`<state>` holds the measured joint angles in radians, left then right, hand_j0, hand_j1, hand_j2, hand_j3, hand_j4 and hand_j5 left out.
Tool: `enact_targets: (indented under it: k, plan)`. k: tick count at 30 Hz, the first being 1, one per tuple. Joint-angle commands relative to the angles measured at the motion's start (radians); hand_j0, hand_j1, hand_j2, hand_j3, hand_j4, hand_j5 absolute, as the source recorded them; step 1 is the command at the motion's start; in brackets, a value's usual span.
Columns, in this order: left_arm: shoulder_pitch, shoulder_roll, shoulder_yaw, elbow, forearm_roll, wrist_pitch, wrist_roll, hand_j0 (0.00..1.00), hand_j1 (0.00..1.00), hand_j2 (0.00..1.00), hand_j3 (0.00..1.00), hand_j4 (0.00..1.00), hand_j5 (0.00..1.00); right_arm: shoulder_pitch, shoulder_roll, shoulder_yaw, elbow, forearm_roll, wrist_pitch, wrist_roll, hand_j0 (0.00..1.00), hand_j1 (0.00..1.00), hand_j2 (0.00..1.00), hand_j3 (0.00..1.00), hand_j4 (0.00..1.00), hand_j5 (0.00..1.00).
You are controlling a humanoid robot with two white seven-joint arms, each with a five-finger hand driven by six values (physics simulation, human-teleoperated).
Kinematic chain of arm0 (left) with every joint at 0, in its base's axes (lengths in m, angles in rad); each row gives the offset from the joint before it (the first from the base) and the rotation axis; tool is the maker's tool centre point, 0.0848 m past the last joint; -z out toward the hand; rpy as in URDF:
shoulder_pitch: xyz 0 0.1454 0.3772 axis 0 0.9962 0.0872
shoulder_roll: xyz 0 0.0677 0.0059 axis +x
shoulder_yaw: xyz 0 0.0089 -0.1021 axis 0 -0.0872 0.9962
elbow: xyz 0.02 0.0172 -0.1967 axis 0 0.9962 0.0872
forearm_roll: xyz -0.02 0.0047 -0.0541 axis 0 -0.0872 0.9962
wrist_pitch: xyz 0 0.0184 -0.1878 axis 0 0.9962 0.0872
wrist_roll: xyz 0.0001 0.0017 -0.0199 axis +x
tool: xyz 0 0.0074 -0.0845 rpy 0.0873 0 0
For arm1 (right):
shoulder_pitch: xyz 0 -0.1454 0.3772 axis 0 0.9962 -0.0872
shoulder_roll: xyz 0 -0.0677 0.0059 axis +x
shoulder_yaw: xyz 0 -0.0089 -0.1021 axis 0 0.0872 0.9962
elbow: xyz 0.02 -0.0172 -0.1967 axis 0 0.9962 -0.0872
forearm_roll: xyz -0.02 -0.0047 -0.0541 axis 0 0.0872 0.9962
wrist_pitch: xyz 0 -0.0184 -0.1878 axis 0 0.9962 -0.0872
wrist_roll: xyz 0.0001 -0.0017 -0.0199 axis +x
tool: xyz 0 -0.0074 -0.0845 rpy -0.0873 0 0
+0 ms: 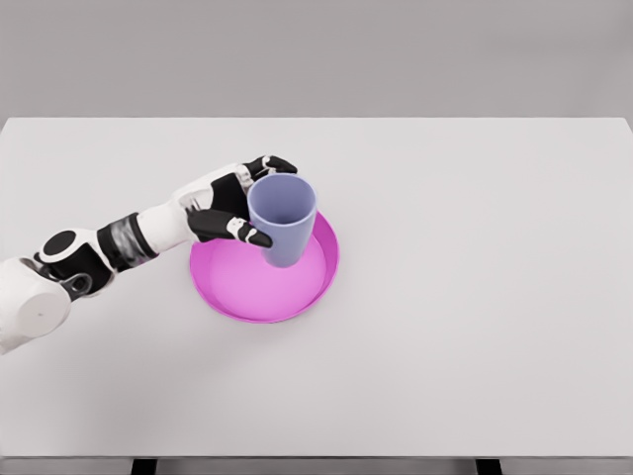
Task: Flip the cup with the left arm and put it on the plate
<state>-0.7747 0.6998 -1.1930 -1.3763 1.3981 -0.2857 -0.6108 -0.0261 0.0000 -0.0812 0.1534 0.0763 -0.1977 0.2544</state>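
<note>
A lavender cup (285, 220) stands upright, mouth up, over the far part of the magenta plate (265, 275). My left hand (249, 198) reaches in from the lower left and is shut on the cup, with the thumb (244, 232) across its near side and the fingers (272, 163) wrapped round the rim's far side. Whether the cup's base touches the plate I cannot tell. The right arm is out of view.
The plate lies left of the middle of a wide white table (475, 297). The table's front edge runs along the bottom of the picture, with dark legs just below it.
</note>
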Motion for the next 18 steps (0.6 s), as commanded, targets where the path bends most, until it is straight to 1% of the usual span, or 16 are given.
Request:
enact_targets:
  k: [1, 3, 7, 9, 12, 16, 17, 18]
  plan:
    - [0.000, -0.014, 0.001, 0.051, -0.002, 0.000, 0.000, 0.37, 0.37, 0.37, 0.37, 0.37, 0.37, 0.000, 0.000, 0.000, 0.000, 0.000, 0.000, 0.000, 1.00, 1.00, 1.00, 1.00, 1.00, 1.00]
    - [0.002, -0.023, 0.001, 0.089, -0.030, -0.001, 0.000, 0.38, 0.38, 0.38, 0.38, 0.38, 0.38, 0.000, 0.000, 0.000, 0.000, 0.000, 0.000, 0.000, 1.00, 1.00, 1.00, 1.00, 1.00, 1.00]
    - [0.008, -0.034, 0.003, 0.152, -0.053, 0.000, 0.000, 0.38, 0.38, 0.38, 0.38, 0.38, 0.38, 0.000, 0.000, 0.000, 0.000, 0.000, 0.000, 0.000, 1.00, 1.00, 1.00, 1.00, 1.00, 1.00]
    - [0.011, -0.040, 0.001, 0.155, -0.054, 0.000, 0.000, 0.39, 0.39, 0.39, 0.39, 0.39, 0.39, 0.000, 0.000, 0.000, 0.000, 0.000, 0.000, 0.000, 1.00, 1.00, 1.00, 1.00, 1.00, 1.00]
    - [0.034, -0.055, 0.001, 0.167, -0.056, -0.001, 0.000, 0.39, 0.39, 0.39, 0.39, 0.39, 0.39, 0.000, 0.000, 0.000, 0.000, 0.000, 0.000, 0.000, 1.00, 1.00, 1.00, 1.00, 1.00, 1.00]
    - [0.038, -0.062, 0.001, 0.169, -0.056, -0.001, 0.000, 0.39, 0.39, 0.39, 0.39, 0.39, 0.39, 0.000, 0.000, 0.000, 0.000, 0.000, 0.000, 0.000, 1.00, 1.00, 1.00, 1.00, 1.00, 1.00]
    - [0.040, -0.060, 0.001, 0.169, -0.056, -0.001, 0.000, 0.44, 0.44, 0.44, 0.44, 0.44, 0.44, 0.000, 0.000, 0.000, 0.000, 0.000, 0.000, 0.000, 1.00, 1.00, 1.00, 1.00, 1.00, 1.00]
    - [0.040, -0.060, 0.003, 0.166, -0.077, -0.001, 0.000, 0.53, 0.53, 0.53, 0.53, 0.53, 0.53, 0.000, 0.000, 0.000, 0.000, 0.000, 0.000, 0.000, 1.00, 1.00, 1.00, 1.00, 1.00, 1.00]
